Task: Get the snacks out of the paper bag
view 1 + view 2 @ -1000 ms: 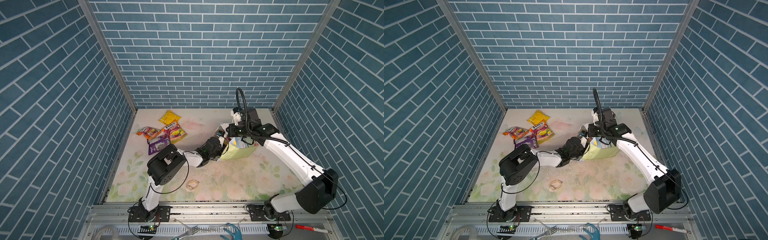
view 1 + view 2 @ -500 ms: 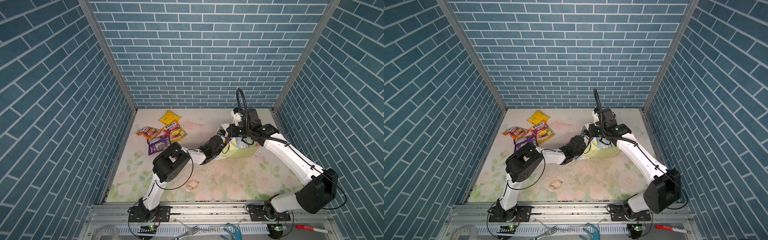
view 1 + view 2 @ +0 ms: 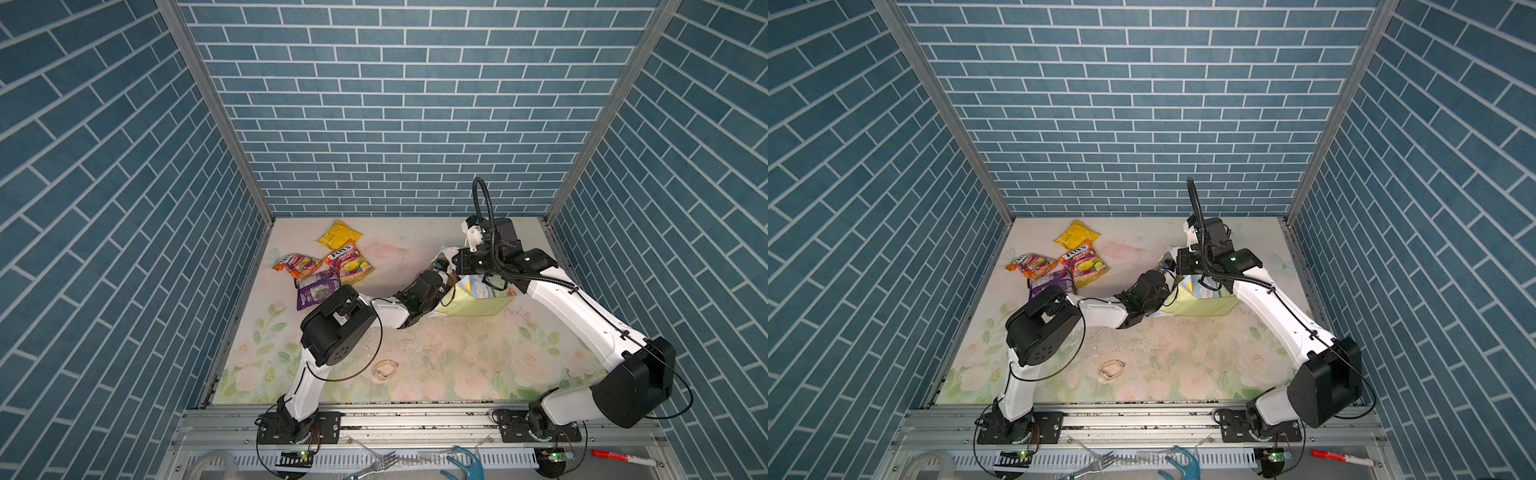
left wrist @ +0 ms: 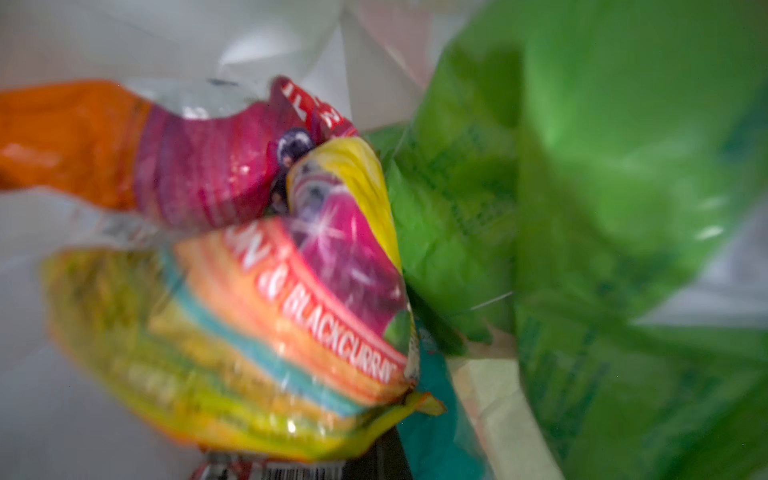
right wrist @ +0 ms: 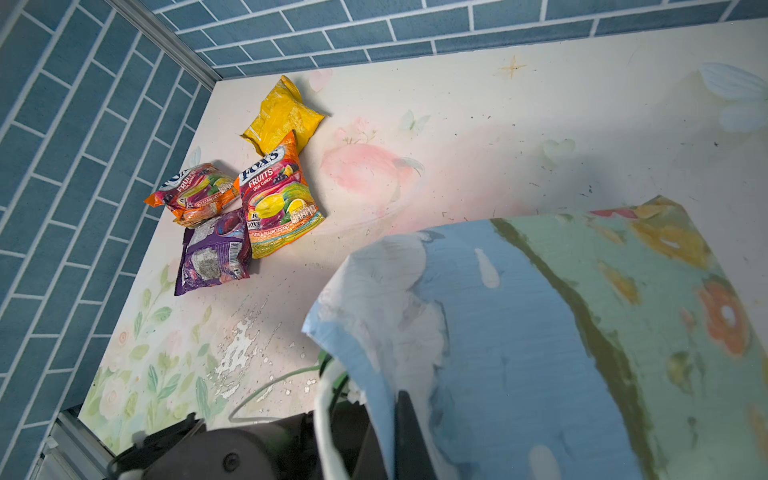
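L arm (image 3: 382, 311) deeper in paper bag (image 3: 473, 308) — floral tabletop (image 3: 457, 361), blue-brick walls (image 3: 395, 104)

left arm (image 3: 386, 309) stretched low toward the right | left gripper (image 3: 444, 276) closed | right arm (image 3: 582, 316) bent, reaching leftward | right gripper (image 5: 399, 415) clamped

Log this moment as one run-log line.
left jaws: shut inside paper bag, at orange-pink candy packet, hold unclear | right jaws: shut on paper bag rim | in bag: green bag | on table: four packets
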`<move>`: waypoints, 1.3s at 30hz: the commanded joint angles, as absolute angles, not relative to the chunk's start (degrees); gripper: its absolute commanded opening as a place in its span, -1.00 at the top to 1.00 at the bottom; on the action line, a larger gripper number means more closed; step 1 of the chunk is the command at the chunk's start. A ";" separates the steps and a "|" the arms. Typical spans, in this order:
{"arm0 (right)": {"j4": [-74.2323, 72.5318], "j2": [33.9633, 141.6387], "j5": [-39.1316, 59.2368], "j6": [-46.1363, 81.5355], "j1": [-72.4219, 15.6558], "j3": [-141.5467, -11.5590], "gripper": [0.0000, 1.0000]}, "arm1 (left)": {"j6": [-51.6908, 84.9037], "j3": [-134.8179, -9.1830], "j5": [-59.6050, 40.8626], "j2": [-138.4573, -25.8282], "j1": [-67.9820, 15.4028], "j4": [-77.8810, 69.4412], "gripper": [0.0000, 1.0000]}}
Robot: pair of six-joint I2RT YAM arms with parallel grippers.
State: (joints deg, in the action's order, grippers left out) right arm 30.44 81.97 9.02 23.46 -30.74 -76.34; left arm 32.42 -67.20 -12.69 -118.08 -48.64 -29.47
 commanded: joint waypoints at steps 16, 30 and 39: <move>32.08 80.78 6.17 22.05 -31.03 -77.61 1.00 | 30.94 -62.36 -10.52 -101.95 -42.73 -24.90 1.00; 31.25 80.16 5.36 20.18 -30.98 -76.75 1.00 | 35.60 -59.62 -17.26 -103.43 -41.22 -30.36 0.17; 32.56 82.15 6.11 19.77 -31.03 -79.27 1.00 | 29.22 -47.34 -15.60 -105.89 -42.84 -52.74 -0.02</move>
